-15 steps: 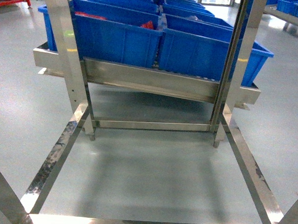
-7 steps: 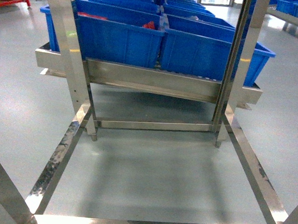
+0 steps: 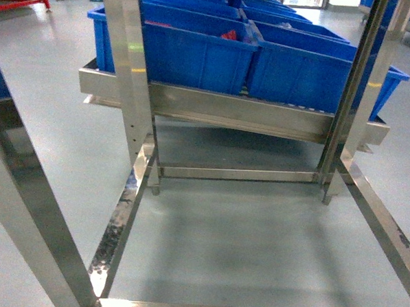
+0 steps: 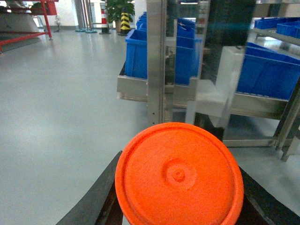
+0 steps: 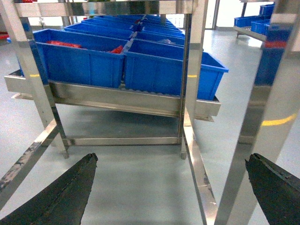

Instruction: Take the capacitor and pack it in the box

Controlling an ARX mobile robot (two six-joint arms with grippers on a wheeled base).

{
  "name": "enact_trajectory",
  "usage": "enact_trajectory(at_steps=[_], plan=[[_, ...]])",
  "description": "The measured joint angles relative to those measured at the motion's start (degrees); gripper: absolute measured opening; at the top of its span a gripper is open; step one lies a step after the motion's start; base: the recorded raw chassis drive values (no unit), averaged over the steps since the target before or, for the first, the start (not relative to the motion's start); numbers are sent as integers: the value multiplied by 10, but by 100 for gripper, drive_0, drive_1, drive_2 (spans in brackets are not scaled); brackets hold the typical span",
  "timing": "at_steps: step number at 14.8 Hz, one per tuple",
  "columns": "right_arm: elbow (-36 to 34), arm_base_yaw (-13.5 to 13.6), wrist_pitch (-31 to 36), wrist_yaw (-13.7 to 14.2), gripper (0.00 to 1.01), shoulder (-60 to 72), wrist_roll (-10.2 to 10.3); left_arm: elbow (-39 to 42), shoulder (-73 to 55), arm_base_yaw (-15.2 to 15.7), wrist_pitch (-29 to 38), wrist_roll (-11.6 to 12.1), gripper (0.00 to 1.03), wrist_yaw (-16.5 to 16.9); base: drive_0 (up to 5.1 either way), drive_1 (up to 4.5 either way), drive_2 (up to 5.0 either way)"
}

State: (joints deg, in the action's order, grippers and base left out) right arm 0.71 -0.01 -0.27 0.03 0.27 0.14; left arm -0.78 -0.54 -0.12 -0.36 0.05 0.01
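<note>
The capacitor (image 4: 178,176), a round orange-topped piece with a small central dimple, fills the lower middle of the left wrist view. My left gripper (image 4: 179,190) is shut on it, one black finger on each side of its rim. In the right wrist view my right gripper (image 5: 172,158) stands open with grey floor and a steel floor rail between its dark fingertips (image 5: 89,164). Neither gripper shows in the head view. The box is out of view in every frame.
A steel rack (image 3: 235,110) stands ahead carrying large blue bins (image 3: 196,53), some with red parts inside. Its uprights (image 3: 130,74) and low floor rails (image 3: 122,221) frame grey floor. A slanted steel post (image 3: 30,206) is close at the left.
The head view has shifted: the rack and blue bins now sit further right in the frame, and a steel post has come in at the left.
</note>
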Motion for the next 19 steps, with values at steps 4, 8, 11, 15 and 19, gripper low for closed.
enact_trajectory(at_steps=[4,8,11,15,19], plan=[[0,0,1,0,98,0,0,0,0,0,-1,0,45,0,-490,246,246],[0,0,-1,0,98,0,0,0,0,0,0,0,45,0,-490,245,245],[0,0,2,-1,98,0,0,0,0,0,0,0,45,0,-489,242,242],[0,0,-1,0,98,0,0,0,0,0,-1,0,45,0,-489,242,242],[0,0,1,0,98,0,0,0,0,0,1,0,45,0,-495,241,241]])
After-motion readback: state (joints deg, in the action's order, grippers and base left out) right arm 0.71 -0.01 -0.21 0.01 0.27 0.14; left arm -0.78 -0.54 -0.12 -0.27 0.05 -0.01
